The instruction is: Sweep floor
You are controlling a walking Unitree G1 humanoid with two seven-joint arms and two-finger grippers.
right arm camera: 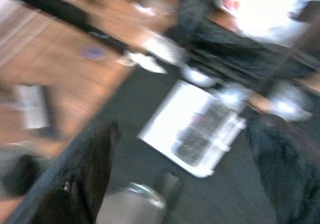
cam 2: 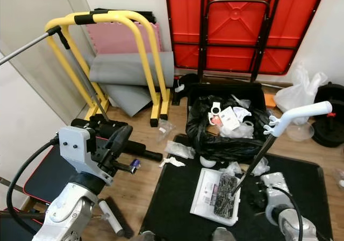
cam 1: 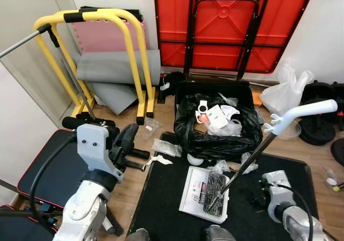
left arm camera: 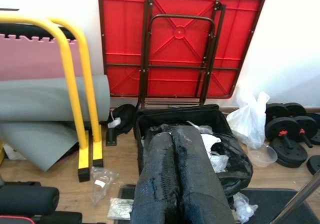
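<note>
A white dustpan [cam 1: 200, 197] lies on the black mat [cam 1: 166, 198], and a dark brush head [cam 1: 215, 190] rests in it. The broom's dark handle [cam 1: 252, 158] leans up to a white grip [cam 1: 303, 112]; no gripper holds it. Behind stands a black bag-lined bin [cam 1: 215, 131] full of white rubbish. Plastic wrappers [cam 1: 166, 147] and a white scrap [cam 1: 158, 159] lie on the wooden floor. My left gripper [left arm camera: 172, 139] is raised at the left, shut and empty. My right gripper [right arm camera: 182, 129] hangs open above the dustpan [right arm camera: 192, 131], right of the broom.
Yellow parallel bars [cam 1: 131, 53] and a grey rolled mat [cam 1: 113, 66] stand at the back left. A red folded table [cam 1: 226, 21] leans on the wall. A white plastic bag [cam 1: 285, 93] and black weights [cam 1: 320, 123] are at the right, and a black bench [cam 1: 59, 168] at the left.
</note>
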